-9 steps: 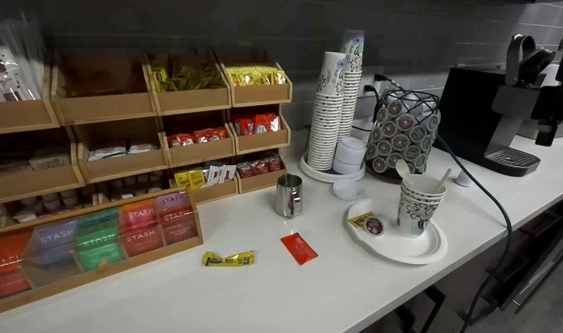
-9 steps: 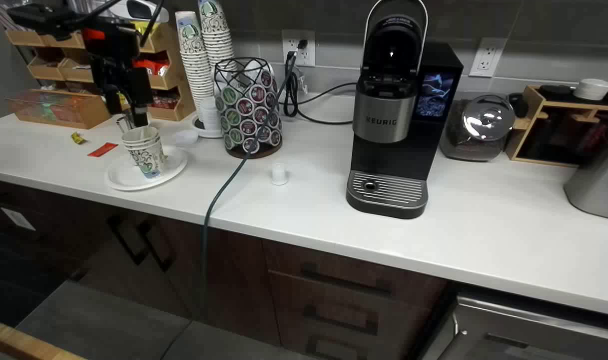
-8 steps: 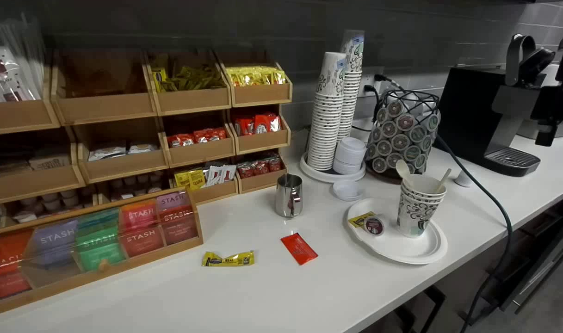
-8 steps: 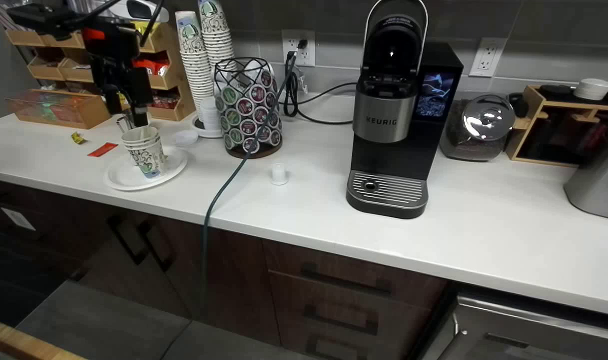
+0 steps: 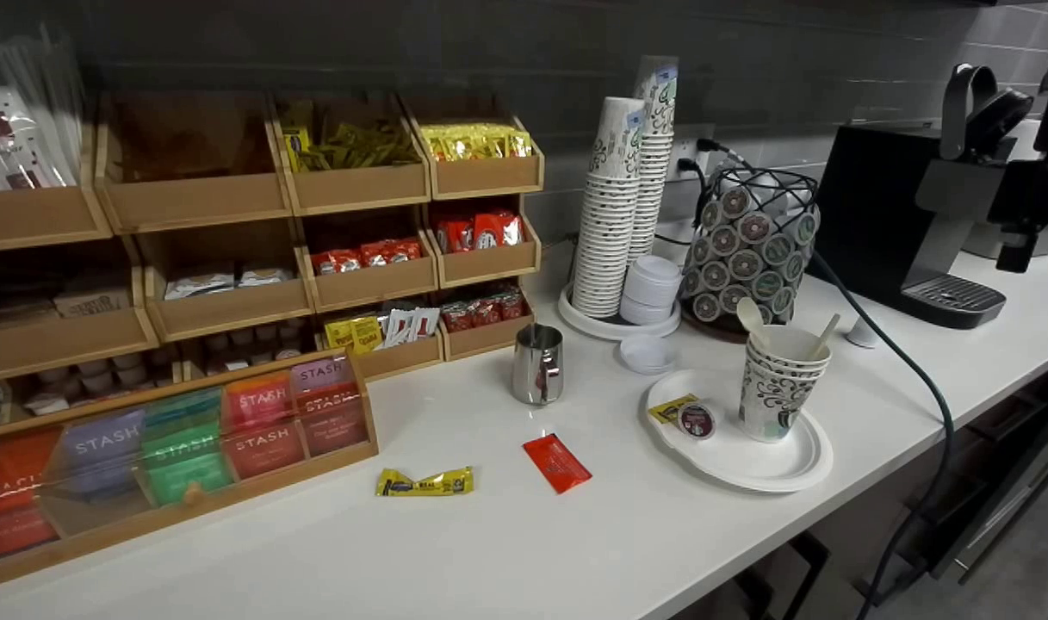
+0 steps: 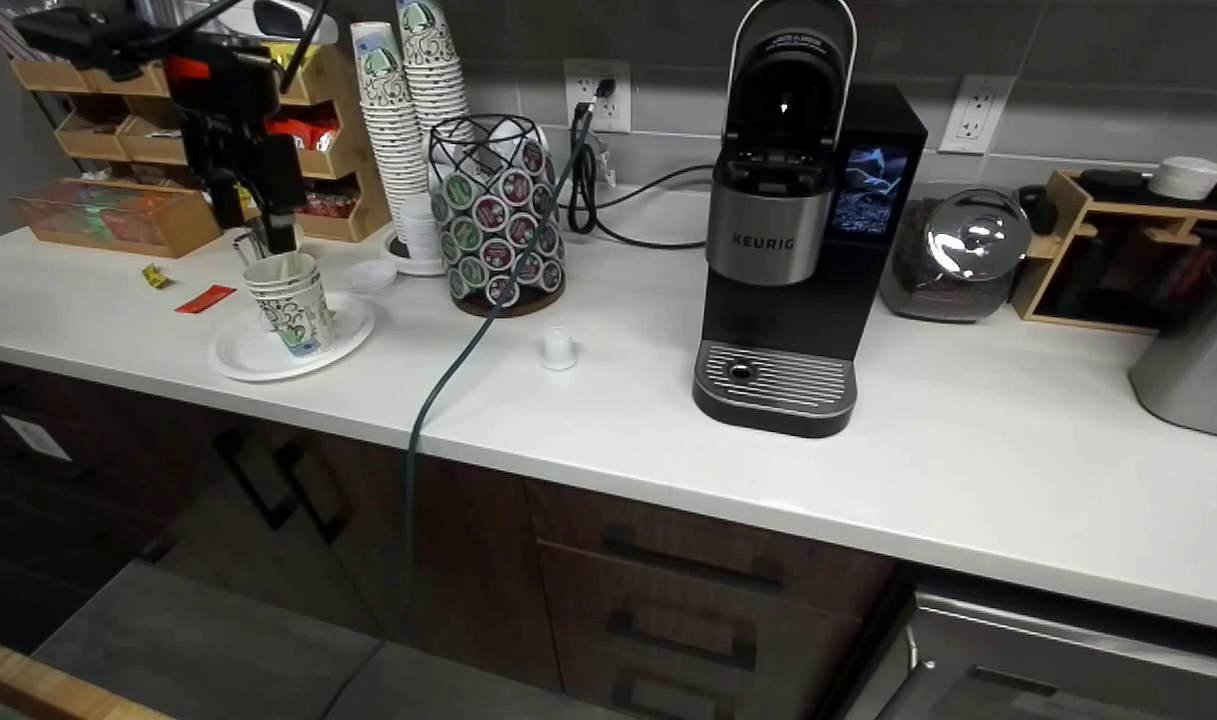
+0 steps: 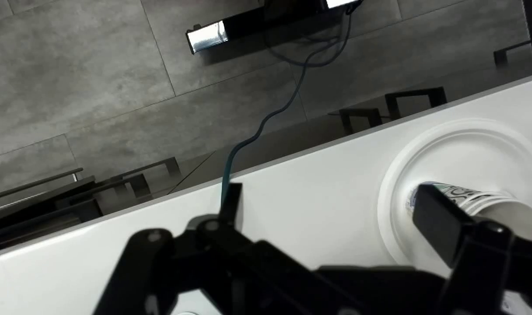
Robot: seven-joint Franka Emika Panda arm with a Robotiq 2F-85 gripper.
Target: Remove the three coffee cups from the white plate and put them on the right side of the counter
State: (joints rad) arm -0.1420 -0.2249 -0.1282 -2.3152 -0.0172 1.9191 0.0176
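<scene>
The three coffee cups are a short nested stack of white cups with dark swirls. They stand slightly tilted on the white plate in both exterior views, cups [image 5: 778, 387] [image 6: 300, 312] and plate [image 5: 773, 478] [image 6: 243, 365]. A spoon and a stick poke out of the top cup. In the wrist view the cups [image 7: 458, 192] are partly hidden behind one finger, and the plate [image 7: 390, 188] is at right. My gripper [image 7: 331, 203] is open and empty, raised above the white counter [image 7: 309, 188] beside the plate. An exterior view shows the gripper [image 6: 258, 225] in front of the cups' upper area.
A pod and yellow packet [image 5: 672, 408] share the plate. A metal pitcher [image 5: 538, 366], tall cup stacks [image 5: 605, 241] and a pod holder [image 6: 498, 215] stand behind. A dark cord [image 6: 468, 350] crosses the counter's edge. A small white pod [image 6: 558, 345] and coffee machine [image 6: 778, 390] are farther right.
</scene>
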